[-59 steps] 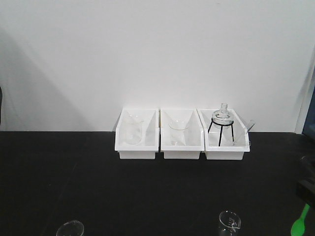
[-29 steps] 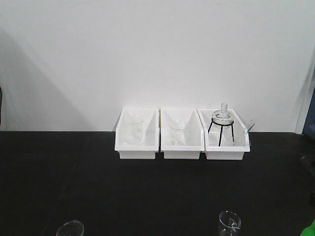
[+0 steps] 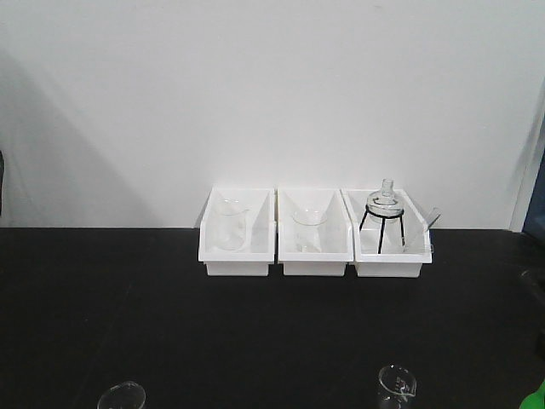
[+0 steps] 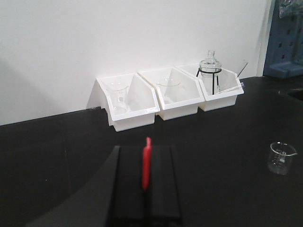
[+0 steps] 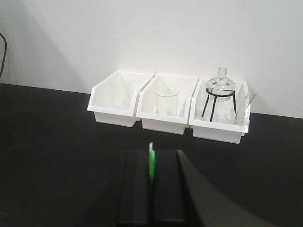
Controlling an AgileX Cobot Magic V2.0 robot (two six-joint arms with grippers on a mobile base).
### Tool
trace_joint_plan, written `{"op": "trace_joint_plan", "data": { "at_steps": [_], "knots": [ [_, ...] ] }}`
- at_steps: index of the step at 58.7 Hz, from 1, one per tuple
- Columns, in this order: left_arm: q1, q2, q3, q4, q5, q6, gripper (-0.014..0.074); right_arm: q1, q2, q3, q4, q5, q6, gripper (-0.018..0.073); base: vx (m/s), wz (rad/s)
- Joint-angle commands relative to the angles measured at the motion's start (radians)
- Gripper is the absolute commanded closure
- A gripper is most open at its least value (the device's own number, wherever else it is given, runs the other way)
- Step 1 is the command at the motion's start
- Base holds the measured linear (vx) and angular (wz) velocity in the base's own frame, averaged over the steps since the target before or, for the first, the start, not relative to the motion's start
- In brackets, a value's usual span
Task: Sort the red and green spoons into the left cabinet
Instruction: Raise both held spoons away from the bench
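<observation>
In the left wrist view my left gripper (image 4: 146,149) is shut on the red spoon (image 4: 147,166), which stands edge-on between the black fingers above the black table. In the right wrist view my right gripper (image 5: 151,152) is shut on the green spoon (image 5: 151,168) in the same way. The front view shows only a green tip of that spoon (image 3: 536,397) at the bottom right corner, and neither gripper. The left cabinet is out of view.
Three white bins (image 3: 312,266) stand at the back against the wall, holding glass beakers and a flask on a black tripod (image 3: 382,223). A small beaker (image 3: 396,385) and another glass (image 3: 121,396) stand near the front edge. A blue-grey slotted panel (image 4: 285,40) rises at the far right.
The right gripper and the green spoon have shifted out of the front view at the lower right; only a green tip remains at the corner. Nothing on the table moved.
</observation>
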Motion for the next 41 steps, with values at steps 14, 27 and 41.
{"op": "trace_joint_plan", "data": {
  "at_steps": [14,27,41],
  "knots": [
    [-0.004,0.003,-0.026,-0.021,-0.042,-0.008,0.0596,-0.003,0.001,-0.03,0.008,-0.069,-0.002,0.0564,-0.01,0.01],
    [-0.004,0.006,-0.026,-0.021,-0.042,-0.008,0.0596,-0.003,0.003,-0.03,0.008,-0.069,-0.002,0.0564,-0.07,0.01],
    [-0.004,0.006,-0.026,-0.021,-0.043,-0.008,0.0596,-0.003,0.003,-0.03,0.008,-0.069,-0.002,0.0564,-0.16,0.16]
  ]
}}
